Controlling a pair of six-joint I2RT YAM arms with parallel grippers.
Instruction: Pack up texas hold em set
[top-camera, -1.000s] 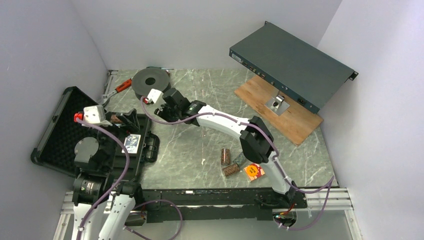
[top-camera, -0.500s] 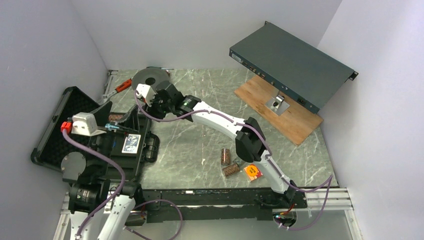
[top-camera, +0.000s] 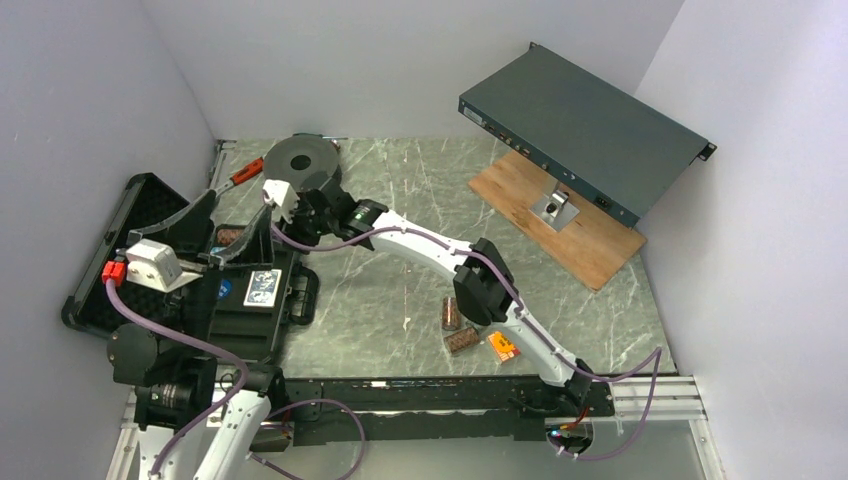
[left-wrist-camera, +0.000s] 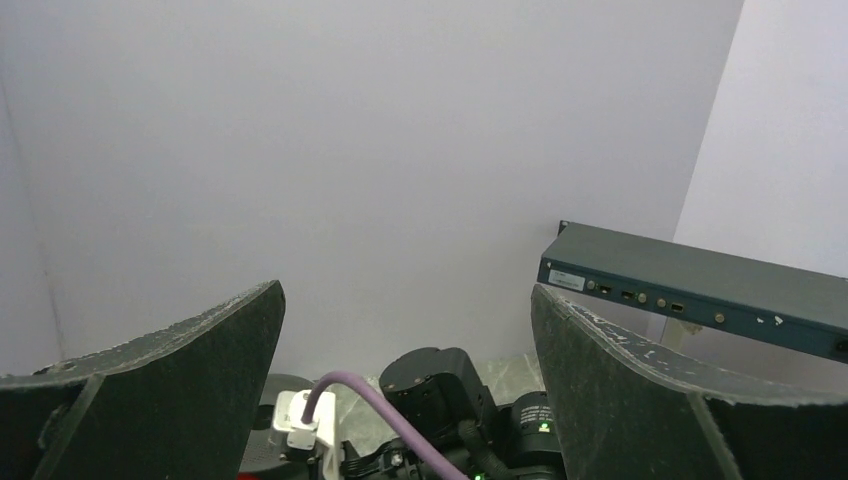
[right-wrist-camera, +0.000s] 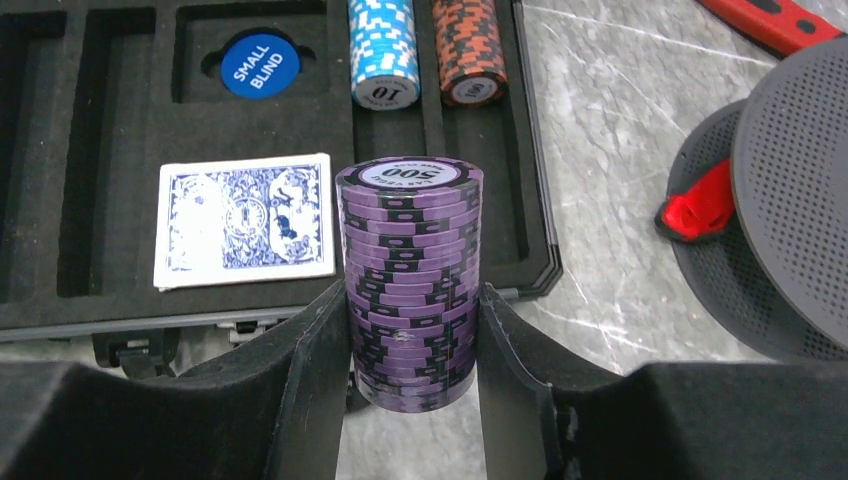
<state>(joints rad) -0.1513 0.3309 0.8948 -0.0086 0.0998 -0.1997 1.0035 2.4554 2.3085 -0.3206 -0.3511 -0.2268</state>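
My right gripper (right-wrist-camera: 412, 300) is shut on a tall purple chip stack (right-wrist-camera: 410, 260), which stands upright between the fingers. It is over the marble just outside the near rim of the open black case (right-wrist-camera: 250, 125). In the case's foam lie a blue chip stack (right-wrist-camera: 382, 50), a brown-orange stack (right-wrist-camera: 468, 50), a blue "small blind" button (right-wrist-camera: 259, 65) and a blue-backed card deck (right-wrist-camera: 245, 220). My left gripper (top-camera: 228, 225) hangs wide open above the case, holding nothing. Two brown stacks (top-camera: 455, 325) and an orange deck (top-camera: 503, 346) lie on the table.
A black perforated spool (right-wrist-camera: 790, 200) sits behind the case, with a red-handled tool (right-wrist-camera: 775, 25) and a red part (right-wrist-camera: 700, 205) beside it. At the back right, a dark-grey metal box (top-camera: 585, 130) leans over a wooden board (top-camera: 560, 225).
The right gripper has carried the purple stack left, closer to the case. The left arm has risen, its jaws still wide open.
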